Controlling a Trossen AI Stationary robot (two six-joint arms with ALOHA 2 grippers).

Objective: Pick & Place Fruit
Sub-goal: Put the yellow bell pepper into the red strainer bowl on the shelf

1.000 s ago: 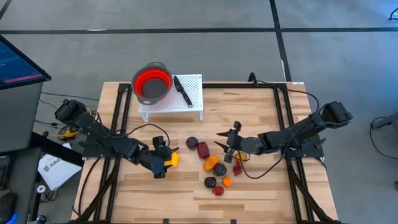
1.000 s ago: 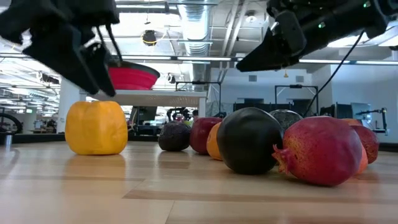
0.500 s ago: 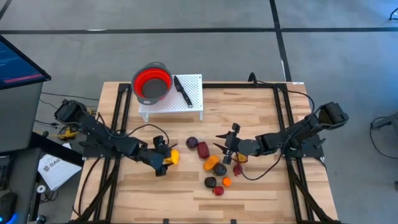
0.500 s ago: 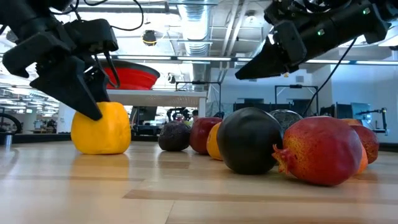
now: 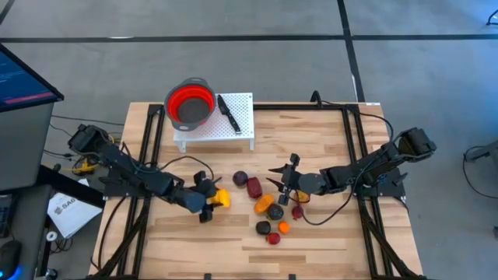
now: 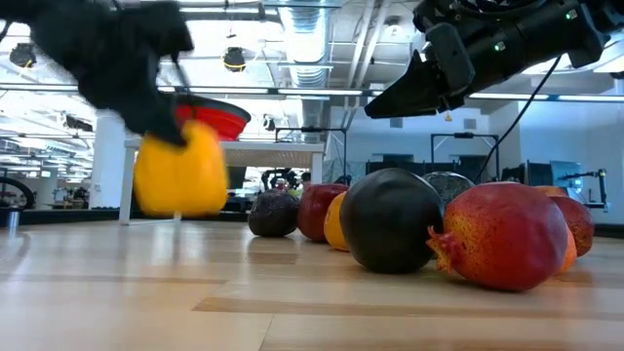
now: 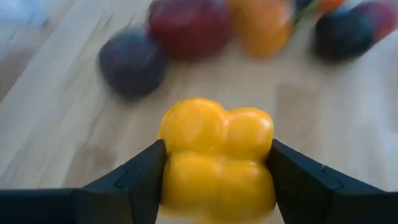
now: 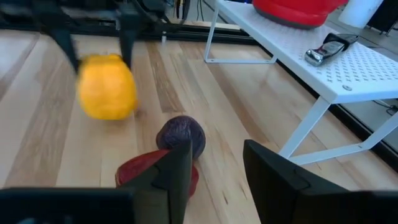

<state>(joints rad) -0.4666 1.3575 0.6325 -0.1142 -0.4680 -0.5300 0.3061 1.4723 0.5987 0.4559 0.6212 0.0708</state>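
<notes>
At about eight o'clock on the wooden table (image 5: 327, 225), the left gripper (image 5: 205, 204) grips a yellow toy fruit (image 5: 219, 199) between its jaws and holds it clear of the boards, as the low view shows. Nothing appears to lie in the red bowl (image 5: 191, 104) on the white rack (image 5: 243, 124) at twelve o'clock, so the job looks barely begun. Eight or so other fruits remain clustered near the centre, among them a purple fruit (image 5: 240, 179), a dark red fruit (image 5: 254, 186), an orange one (image 5: 264, 204) and a black one (image 5: 264, 228). The right gripper (image 5: 282, 180) hovers over the cluster's three o'clock side, fingers parted and empty, seemingly ready for the next pick.
</notes>
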